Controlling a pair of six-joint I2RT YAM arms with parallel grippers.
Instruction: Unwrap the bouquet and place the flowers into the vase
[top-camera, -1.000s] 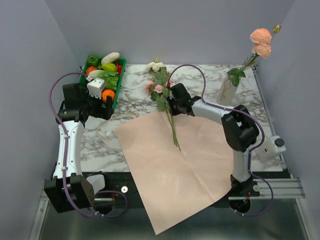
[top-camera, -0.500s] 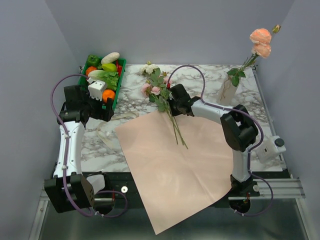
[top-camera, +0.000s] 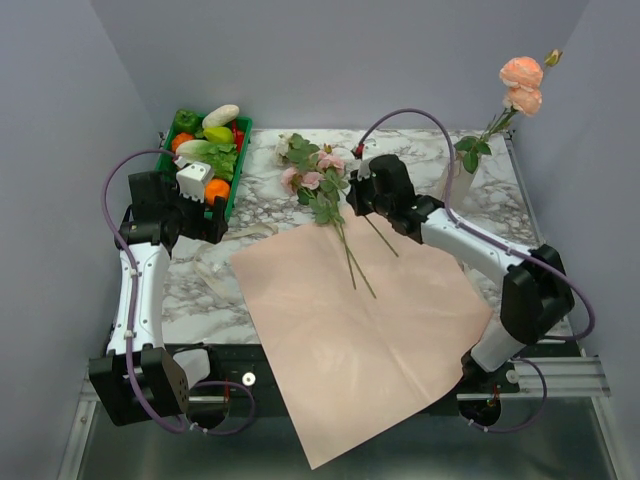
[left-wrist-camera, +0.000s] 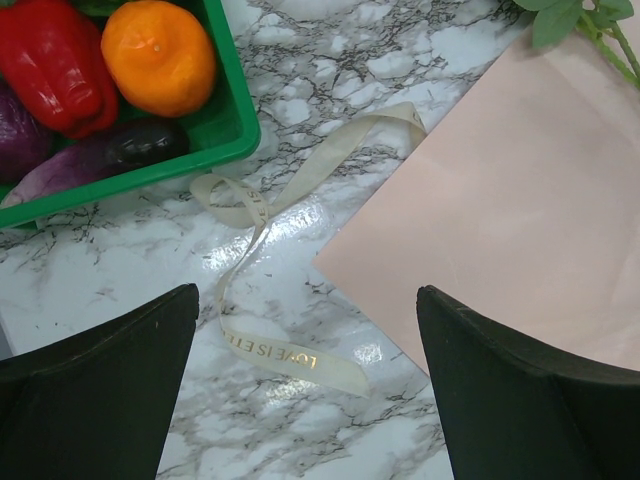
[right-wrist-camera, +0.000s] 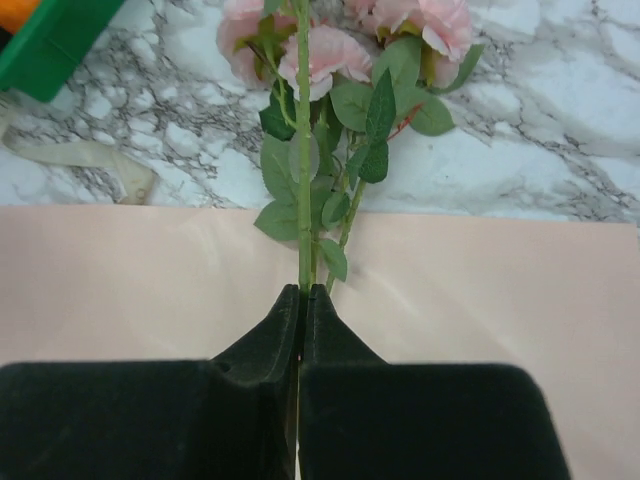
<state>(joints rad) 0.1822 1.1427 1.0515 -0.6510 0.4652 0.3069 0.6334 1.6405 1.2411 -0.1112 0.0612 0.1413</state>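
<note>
Moved since earlier: our right gripper (right-wrist-camera: 302, 295) has risen almost straight up, with its elbow swung outward. One stem's tail now angles away from the other two on the paper, and the white rose head sits a little further forward and left.
Flowers: long-stemmed pink and white roses with small green leaves (top-camera: 312, 182) lie loose, with heads on the marble and stems trailing onto the paper.
Held stem: a thin green stem (right-wrist-camera: 303, 200) runs straight out from our right fingertips, a white head at its far end.
Right tool: jaws narrowed onto that single stem.
Vase: the small slim off-white ribbed ceramic vase (top-camera: 458, 188) stands at the back right, just beyond our right wrist, with peach roses (top-camera: 522, 80) already in it.
Wrapping: the flat salmon-pink paper sheet (top-camera: 350, 330) is spread open, and the cream ribbon (left-wrist-camera: 268, 290) lies untied on the white marble tabletop (top-camera: 200, 290).
Left tool: our left gripper (left-wrist-camera: 308, 335) hovers wide and empty over the ribbon, beside the green plastic tray of vegetables (left-wrist-camera: 150, 172).
Risk: we judge that the thin stem could twist or slip in the pinch, that leaves tangled with neighbouring stems could drag them along, and that the narrow neck could be missed or the vase tipped.
</note>
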